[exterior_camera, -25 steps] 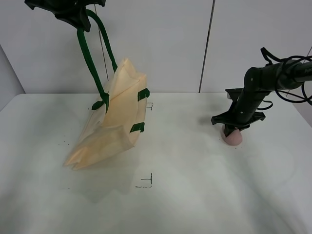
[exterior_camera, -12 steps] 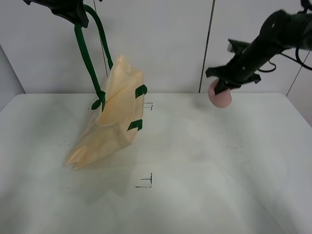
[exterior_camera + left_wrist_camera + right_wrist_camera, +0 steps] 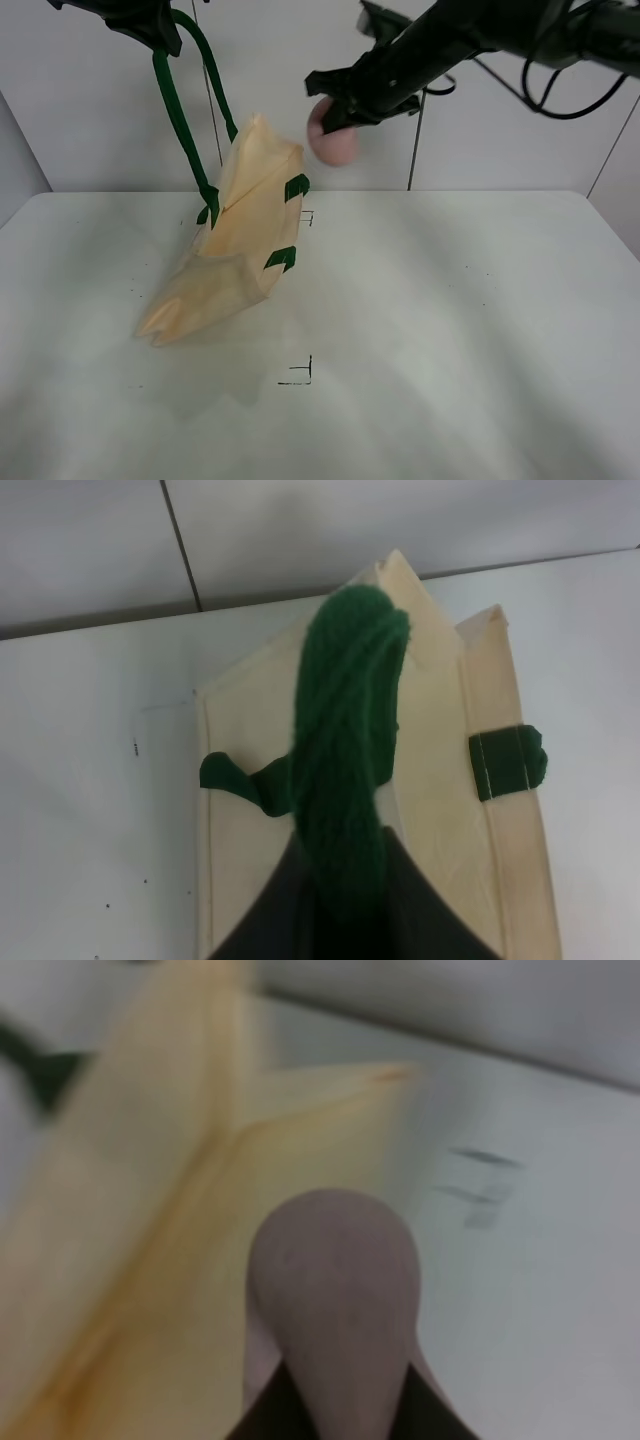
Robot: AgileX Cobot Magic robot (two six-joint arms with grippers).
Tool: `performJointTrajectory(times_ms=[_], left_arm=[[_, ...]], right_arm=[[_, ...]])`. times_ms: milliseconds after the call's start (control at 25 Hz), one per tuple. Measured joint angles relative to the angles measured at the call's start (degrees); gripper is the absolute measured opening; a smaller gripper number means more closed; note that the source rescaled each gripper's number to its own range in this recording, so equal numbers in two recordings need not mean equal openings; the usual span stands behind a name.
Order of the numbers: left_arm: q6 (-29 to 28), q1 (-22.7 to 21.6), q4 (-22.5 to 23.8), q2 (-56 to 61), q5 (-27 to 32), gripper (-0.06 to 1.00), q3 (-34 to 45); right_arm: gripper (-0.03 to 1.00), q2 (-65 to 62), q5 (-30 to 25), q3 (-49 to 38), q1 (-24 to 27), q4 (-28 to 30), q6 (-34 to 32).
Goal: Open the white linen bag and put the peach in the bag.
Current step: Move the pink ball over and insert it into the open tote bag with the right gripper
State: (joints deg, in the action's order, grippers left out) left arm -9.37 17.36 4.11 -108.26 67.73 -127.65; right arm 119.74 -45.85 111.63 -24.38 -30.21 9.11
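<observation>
The white linen bag [image 3: 235,240] hangs by its dark green strap handle [image 3: 180,110], its lower corner resting on the table. My left gripper [image 3: 150,25] is shut on the handle at the top left; the strap [image 3: 345,740] fills the left wrist view above the bag [image 3: 440,780]. My right gripper [image 3: 335,115] is shut on the pink peach [image 3: 333,142] and holds it in the air just right of the bag's top. The right wrist view shows the peach [image 3: 335,1290] close up with the blurred bag [image 3: 150,1220] behind it to the left.
The white table [image 3: 450,330] has black corner marks [image 3: 300,375] near the middle and behind the bag. A grey wall with a vertical seam [image 3: 415,140] stands behind the table.
My right gripper lifted the peach off the table at the right and carried it up and left to beside the bag's top. The left gripper kept holding the handle up.
</observation>
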Motion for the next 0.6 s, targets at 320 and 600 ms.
performJointTrajectory(times_ms=[320,600], left_arm=[[0.00,0.00,0.00,0.00,0.00,0.00,0.00],[0.00,0.00,0.00,0.00,0.00,0.00,0.00]], right_arm=[[0.00,11.06,6.91,0.00,-7.65,-8.81,4.23],[0.23,14.59,9.07,0.06,-8.07,-9.67,5.29]])
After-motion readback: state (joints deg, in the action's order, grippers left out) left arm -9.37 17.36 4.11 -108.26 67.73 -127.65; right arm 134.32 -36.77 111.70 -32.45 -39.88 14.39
